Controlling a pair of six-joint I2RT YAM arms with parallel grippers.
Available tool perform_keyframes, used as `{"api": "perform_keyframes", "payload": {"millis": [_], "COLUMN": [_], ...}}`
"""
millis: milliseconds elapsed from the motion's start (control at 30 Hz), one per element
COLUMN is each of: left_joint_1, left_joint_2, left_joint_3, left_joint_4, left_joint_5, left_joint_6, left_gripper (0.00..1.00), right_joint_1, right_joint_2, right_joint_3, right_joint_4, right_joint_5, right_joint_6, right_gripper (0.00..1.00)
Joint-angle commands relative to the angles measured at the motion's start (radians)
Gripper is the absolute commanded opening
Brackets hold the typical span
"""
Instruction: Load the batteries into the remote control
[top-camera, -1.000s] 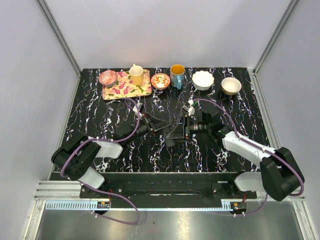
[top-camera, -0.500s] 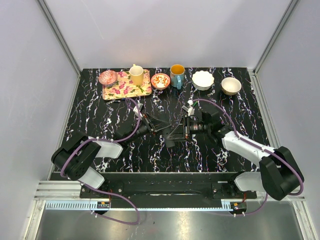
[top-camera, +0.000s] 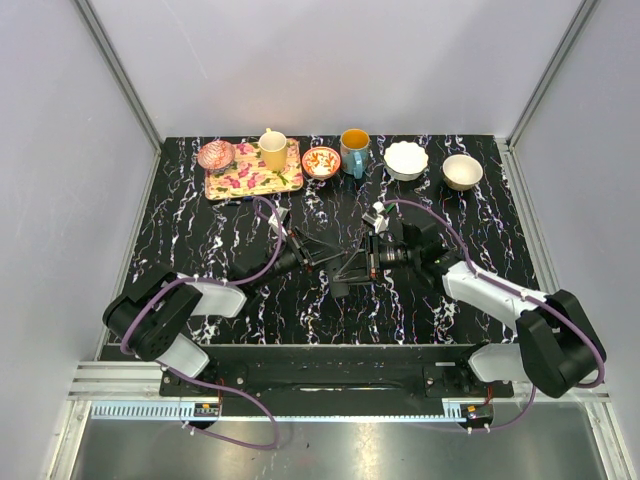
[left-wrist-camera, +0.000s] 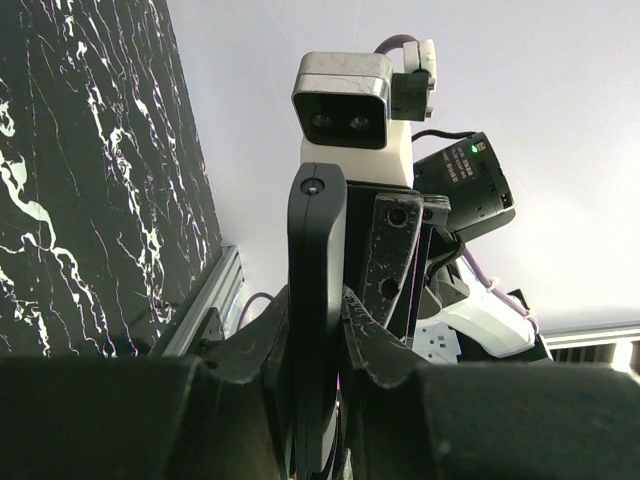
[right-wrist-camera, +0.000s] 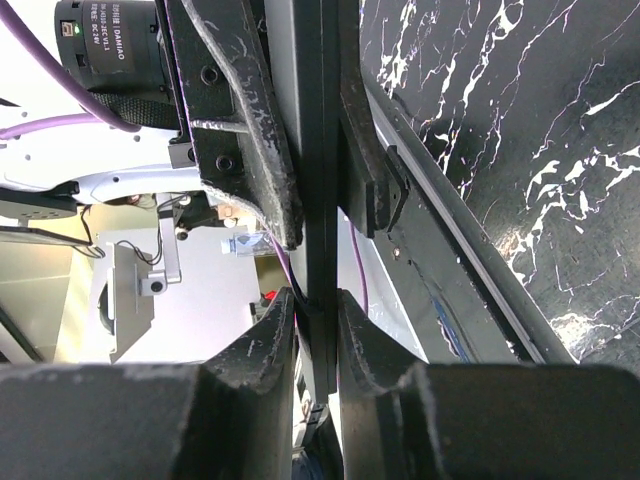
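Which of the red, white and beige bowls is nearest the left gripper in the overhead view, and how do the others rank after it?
1. Red bowl: nearest the left gripper, almost straight beyond it in the back row.
2. White bowl: farther, back and off to the right.
3. Beige bowl: farthest, the rightmost in the row.

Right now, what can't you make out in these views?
- Batteries: none visible in any view.
- Battery bay of the remote control: both wrist views show it edge-on. In the top view it is too small, black on the dark table, between left hand and right hand.
- Remote's lower end: in the left wrist view, hidden by that hand's fingers.
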Motion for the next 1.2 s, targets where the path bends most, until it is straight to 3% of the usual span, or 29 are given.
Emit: {"api": "perform_keyframes", "payload": {"millis": [0,567,1167], "left_joint_1": [-0.059,-0.096,-0.131], "left_joint_2": [-0.058,-0.207,-0.184], "left_joint_3": [0.020,0.004,0.063], "left_joint_4": [0.129,-0.093,-0.227], "left_joint_5": [0.129,0.185,0.258], "left_joint_6": [-0.024,0.102,0.162], "left_gripper": [0.00,0.00,0.00], "right_joint_1": [-0.013,-0.080,-0.112], "right_joint_2": [0.025,0.060,0.110], "right_joint_3": [0.051,0.113,0.189], "right_joint_4": [0.029,0.061,0.052], "right_joint_5": [0.103,0.106,0.100], "right_joint_6": [0.011,0.052,0.054], "right_gripper": [0.04,0.08,0.14]}}
